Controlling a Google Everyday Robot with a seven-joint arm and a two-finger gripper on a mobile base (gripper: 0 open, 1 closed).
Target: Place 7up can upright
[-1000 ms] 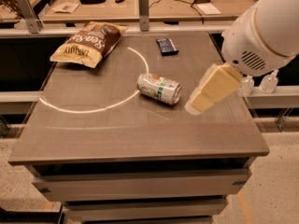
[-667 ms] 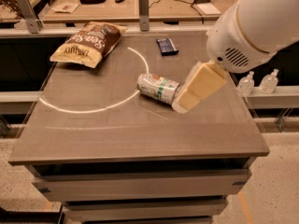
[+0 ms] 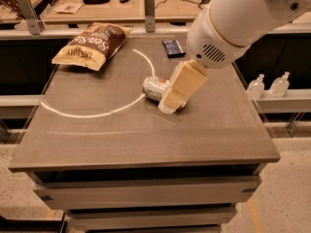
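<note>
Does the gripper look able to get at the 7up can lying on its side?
Probably yes. The gripper is right at the 7up can, covering one end, nothing between them; the chip bag lies well away at the back left of the table.

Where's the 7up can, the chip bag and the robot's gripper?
7up can (image 3: 154, 87): camera view, its visible side.
chip bag (image 3: 92, 45): camera view, middle of its front.
gripper (image 3: 169, 105): camera view, its tip, right by the can.
</note>
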